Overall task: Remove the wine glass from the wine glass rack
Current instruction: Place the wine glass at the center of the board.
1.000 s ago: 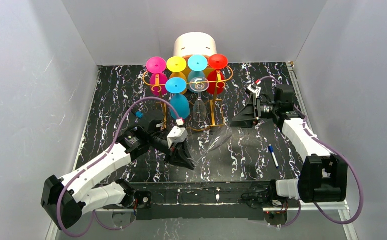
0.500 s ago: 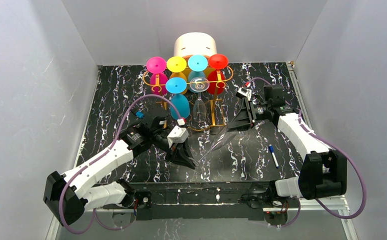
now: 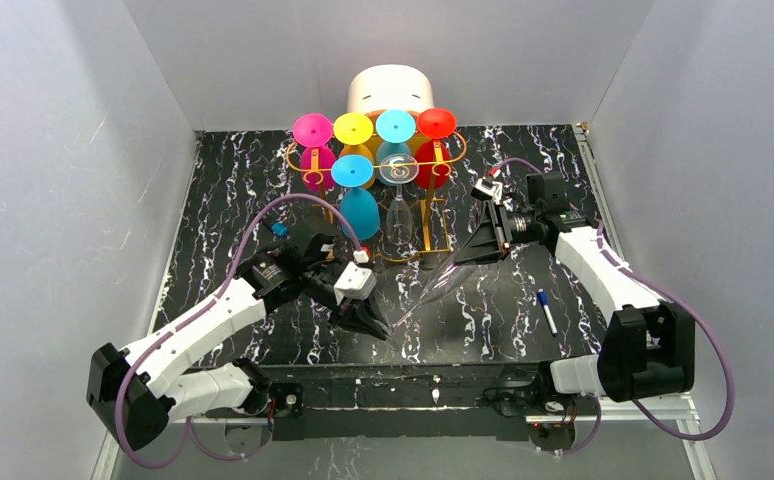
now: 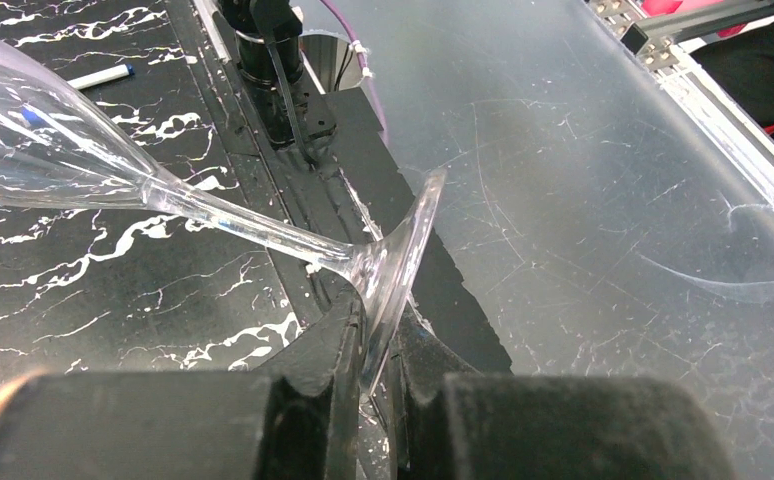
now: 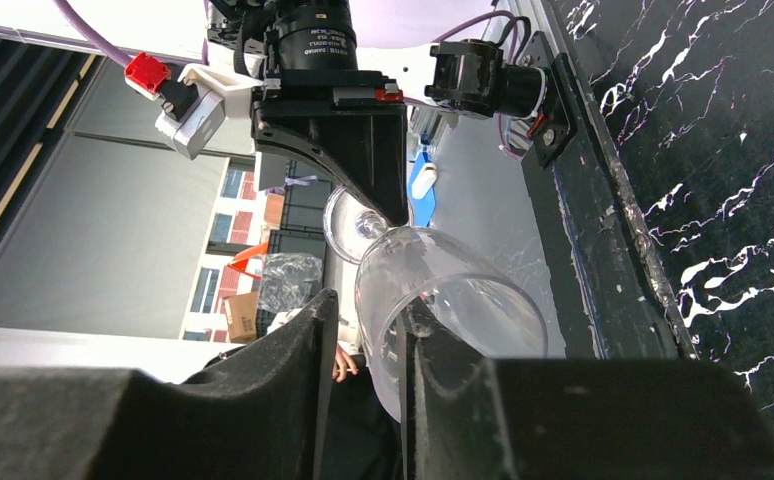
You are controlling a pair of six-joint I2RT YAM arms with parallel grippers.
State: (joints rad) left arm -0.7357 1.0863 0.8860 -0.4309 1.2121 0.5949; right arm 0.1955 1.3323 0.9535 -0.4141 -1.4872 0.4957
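Lying tilted in the air between the two arms, the clear long-stemmed wine glass (image 3: 431,287) is off the tall orange-gold wire rack (image 3: 427,215) and sits over the black white-veined marble desk (image 3: 233,190), just in front of the rack's base. The left end effector (image 3: 375,325) is clamped tight on the glass's round foot; the left wrist view shows the thin disc edge-on, pinched between the two black fingers (image 4: 303,400), with the stem (image 4: 243,225) running up and away to the bowl. The right end effector (image 3: 465,255) is at the other end, at the bowl's mouth. In the right wrist view its jaws stand fairly narrow and straddle the bowl (image 5: 443,290)'s wall near the rim, one finger outside and the other seemingly inside; a small gap shows beside the outer finger, and whether the pads actually press the glass cannot be told. On the rack hang other upside-down glasses with pink, yellow, light-blue and red feet, plus a blue goblet (image 3: 360,212) and a second clear glass (image 3: 399,222) on the front rails. A white round box (image 3: 391,90) stands behind the rack, and a blue-capped white marker (image 3: 546,311) lies on the desk near the right arm.
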